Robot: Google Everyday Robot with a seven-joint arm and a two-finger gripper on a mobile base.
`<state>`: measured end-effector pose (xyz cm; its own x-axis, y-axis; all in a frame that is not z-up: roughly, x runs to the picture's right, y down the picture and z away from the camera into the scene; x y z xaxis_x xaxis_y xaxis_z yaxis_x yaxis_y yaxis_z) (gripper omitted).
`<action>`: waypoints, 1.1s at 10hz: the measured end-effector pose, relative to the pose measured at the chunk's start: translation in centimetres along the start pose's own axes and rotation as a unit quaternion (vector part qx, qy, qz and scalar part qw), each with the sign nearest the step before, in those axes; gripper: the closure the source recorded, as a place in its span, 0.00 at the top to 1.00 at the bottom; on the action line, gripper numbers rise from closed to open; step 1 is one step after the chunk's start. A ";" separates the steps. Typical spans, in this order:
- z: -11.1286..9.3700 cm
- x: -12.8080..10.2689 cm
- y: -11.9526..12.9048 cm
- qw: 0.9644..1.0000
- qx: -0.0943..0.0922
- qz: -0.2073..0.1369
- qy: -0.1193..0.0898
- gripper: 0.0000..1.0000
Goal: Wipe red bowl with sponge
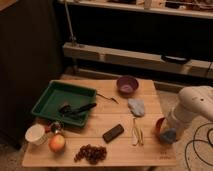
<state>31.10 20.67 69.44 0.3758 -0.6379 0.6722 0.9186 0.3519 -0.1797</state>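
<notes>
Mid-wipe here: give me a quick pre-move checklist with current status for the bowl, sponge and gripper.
1. Gripper at the table's right edge, over the red bowl: ok.
2. Sponge at the gripper tip, against the bowl: ok.
3. Grip firm on sponge: cannot tell.
4. Bowl fully on the table: not ok, it sits at the right edge.
5. Pale cloth clear of the arm: ok.

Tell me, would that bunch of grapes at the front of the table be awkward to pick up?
Probably. The grapes lie as a loose cluster, so it would likely sag and could shed single grapes, which would roll. They look soft, so a hard squeeze might crush them. The gripper is far off, at the table's right edge by the red bowl.
</notes>
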 end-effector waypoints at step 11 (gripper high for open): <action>-2.4 2.6 -0.9 1.000 0.001 -0.007 0.013 0.00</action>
<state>31.56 17.08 69.58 0.3666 -0.6605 0.6552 0.9235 0.3440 -0.1699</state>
